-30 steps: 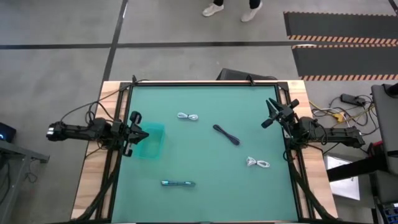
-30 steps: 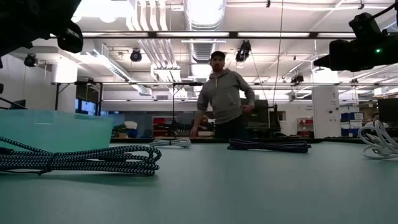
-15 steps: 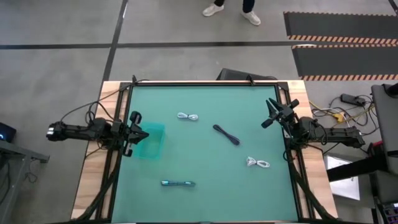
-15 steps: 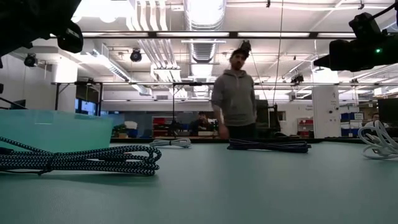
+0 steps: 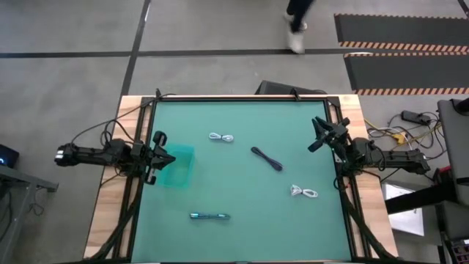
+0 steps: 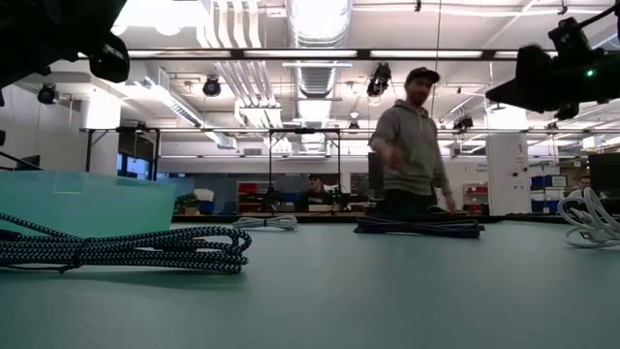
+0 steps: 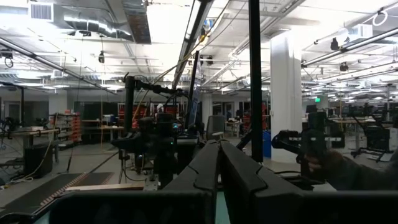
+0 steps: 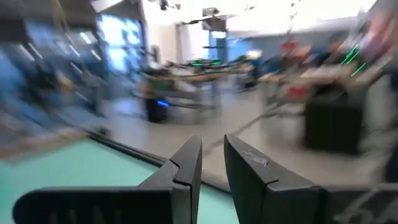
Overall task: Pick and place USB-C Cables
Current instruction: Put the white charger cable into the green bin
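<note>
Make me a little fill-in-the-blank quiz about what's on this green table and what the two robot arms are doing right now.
1. The number of small cable bundles lying on the table is ____.
2. The clear tub sits right by the ____ gripper.
3. The bundle in the middle of the table, the black cable, has the colour ____.
4. The white cable lies nearest the ____ gripper.

Missing words: four; left; black; right
</note>
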`<state>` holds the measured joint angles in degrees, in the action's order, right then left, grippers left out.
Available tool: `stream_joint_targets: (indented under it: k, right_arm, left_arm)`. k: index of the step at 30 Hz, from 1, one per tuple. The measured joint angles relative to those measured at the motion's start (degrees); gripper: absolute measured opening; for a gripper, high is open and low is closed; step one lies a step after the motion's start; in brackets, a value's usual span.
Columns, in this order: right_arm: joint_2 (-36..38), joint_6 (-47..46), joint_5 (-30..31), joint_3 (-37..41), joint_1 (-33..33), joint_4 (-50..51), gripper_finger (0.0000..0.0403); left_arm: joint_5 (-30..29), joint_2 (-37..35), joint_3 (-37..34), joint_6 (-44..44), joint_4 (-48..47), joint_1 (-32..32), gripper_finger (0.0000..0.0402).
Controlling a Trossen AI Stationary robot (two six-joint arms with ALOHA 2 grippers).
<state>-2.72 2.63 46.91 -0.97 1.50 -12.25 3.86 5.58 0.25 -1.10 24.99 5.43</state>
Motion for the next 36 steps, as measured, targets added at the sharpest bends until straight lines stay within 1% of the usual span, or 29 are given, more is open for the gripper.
stream_joint_targets:
  k: [3,5,10,14,19,22,25,30,36]
  right_arm:
    - [0.0,-12.5,-2.6,0.0,0.0,-0.2,0.0059]
    - [0.0,-15.8,-2.8,0.0,0.0,-0.2,0.0059]
    - [0.0,-10.5,-2.0,0.0,0.0,0.0,0.0059]
    - [0.0,-14.4,-3.0,0.0,0.0,-0.5,0.0059]
    - [0.0,-14.7,-10.5,0.0,0.0,-2.8,0.0059]
    - [0.0,-13.3,-13.4,0.0,0.0,-5.9,0.0059]
    - [-0.9,-11.5,-15.7,0.0,0.0,-9.8,0.0059]
    - [-5.3,-9.0,-16.0,0.0,0.0,-16.5,0.0059]
    - [-13.4,-7.0,-16.1,0.0,0.0,-25.7,0.0059]
  left_arm:
    - [0.0,0.0,0.0,0.0,0.0,0.0,0.0000]
    - [0.0,0.0,0.0,0.0,0.0,0.0,0.0000]
    - [0.0,0.0,0.0,1.1,0.5,0.0,0.0000]
    - [-0.2,0.0,0.0,1.5,1.3,0.0,0.0000]
    - [-7.4,0.0,0.0,1.5,2.6,-0.1,0.0000]
    - [-11.5,0.8,0.2,2.0,2.8,-0.1,0.0000]
    - [-13.8,2.8,0.7,2.0,2.7,-0.1,0.0000]
    - [-17.0,7.7,3.5,2.0,3.1,-0.2,0.0000]
    - [-20.6,14.3,6.4,3.5,3.0,-0.2,0.0000]
